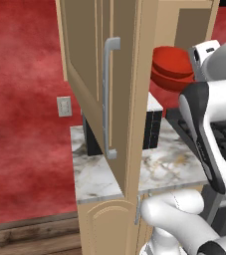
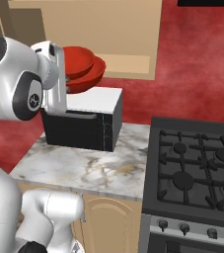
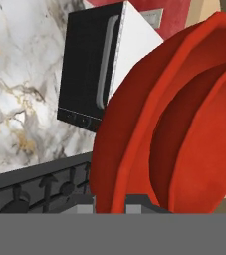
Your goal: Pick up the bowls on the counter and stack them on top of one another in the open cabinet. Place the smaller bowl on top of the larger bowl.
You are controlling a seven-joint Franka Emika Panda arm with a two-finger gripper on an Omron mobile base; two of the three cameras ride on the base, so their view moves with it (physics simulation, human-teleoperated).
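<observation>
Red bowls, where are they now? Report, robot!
Hand shut on the smaller bowl. It sits nested in the larger bowl, up at the open cabinet. Microwave below, nothing blocking.

We saw a black-and-white microwave [image 2: 86, 121] standing on the marble surface, door shut. A black stove [image 2: 197, 173] sat just beside it to the right, knobs [image 2: 185, 228] along its front. An outlet [image 1: 64, 106] hung on the red wall [image 1: 20, 99].

We see mottled red walls [image 1: 20, 99] with a grey outlet plate [image 1: 64, 106], a black-and-white microwave [image 2: 86, 118], a black stovetop [image 2: 197, 170], and wood flooring [image 1: 30, 234].
</observation>
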